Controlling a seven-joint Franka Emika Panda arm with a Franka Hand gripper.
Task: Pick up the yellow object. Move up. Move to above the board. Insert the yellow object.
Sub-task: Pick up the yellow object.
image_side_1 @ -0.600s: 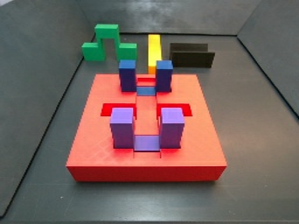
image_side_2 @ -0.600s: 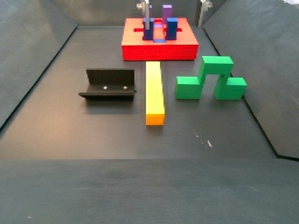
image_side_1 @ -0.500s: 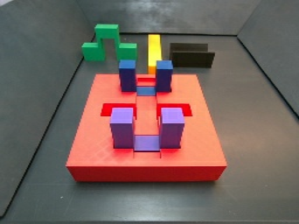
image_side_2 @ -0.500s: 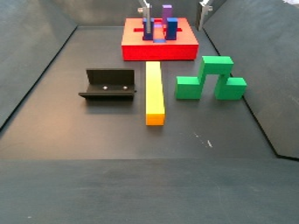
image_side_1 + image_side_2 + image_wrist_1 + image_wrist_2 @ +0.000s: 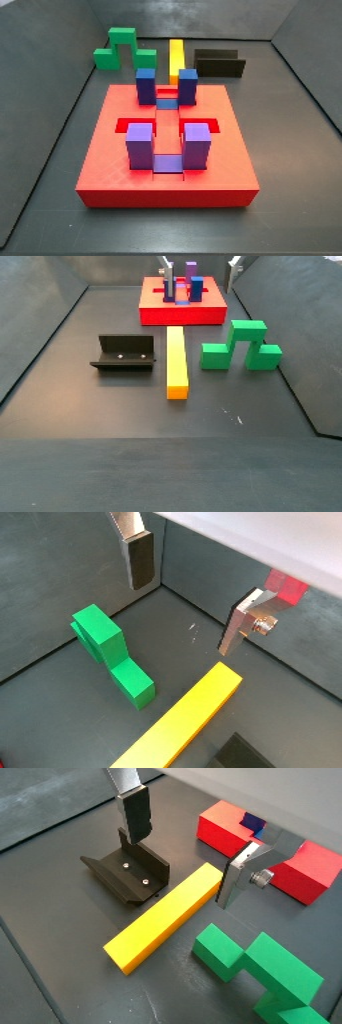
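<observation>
Looked down from opposite ends in both side views: the board (image 5: 167,150) close in one, far (image 5: 183,306) in another. Hung above the floor behind the gripper (image 5: 187,597), both wrist views sharing the yellow object (image 5: 167,916) with the side views.

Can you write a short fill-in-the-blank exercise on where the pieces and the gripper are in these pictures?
1. The yellow object lies flat between the fixture and the ____ stepped block.
2. In both wrist views the gripper is open and holds ____.
3. The blue and purple posts stand on the ____ board.

Missing words: green; nothing; red

Smooth plastic yellow object (image 5: 177,361); metal-plated pincer (image 5: 183,850)
</observation>
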